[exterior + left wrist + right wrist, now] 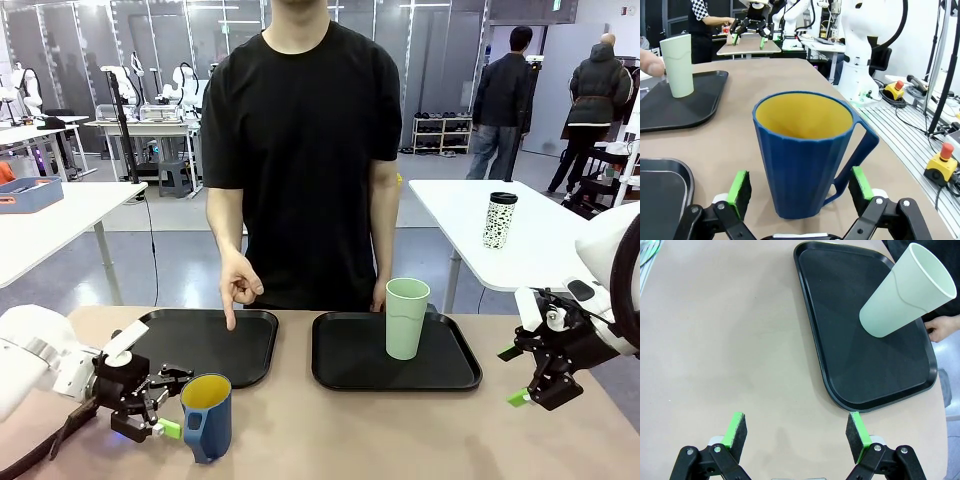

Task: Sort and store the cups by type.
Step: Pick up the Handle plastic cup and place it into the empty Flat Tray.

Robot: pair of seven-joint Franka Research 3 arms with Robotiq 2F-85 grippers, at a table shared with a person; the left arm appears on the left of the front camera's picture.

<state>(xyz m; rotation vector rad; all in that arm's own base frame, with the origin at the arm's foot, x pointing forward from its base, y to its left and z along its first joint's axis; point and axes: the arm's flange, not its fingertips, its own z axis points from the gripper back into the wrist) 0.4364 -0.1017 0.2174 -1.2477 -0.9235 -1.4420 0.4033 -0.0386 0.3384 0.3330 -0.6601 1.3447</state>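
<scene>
The left tool (165, 400) is sitting low at the near left edge of the bench (400, 430) with its jaws spread wide on either side of the dark blue mug (207, 415), the green pads (740, 186) not yet touching it; this looks like an approach lined up for a grasp across the body. The mug is standing upright on the bare bench, just off the near right corner of the left tray (255, 350), its ribbed wall blue, its inside yellow, its handle turned toward one pad in the left wrist view. The person's hand (238, 288) is pointing a finger down into that tray, probably marking where the mug belongs. The mint-green tumbler (407, 318), tall, plain and handleless, is already standing upright on the right tray (340, 375), near its middle. The right tool (535, 385) is hovering wide and empty over the right edge of the bench.
</scene>
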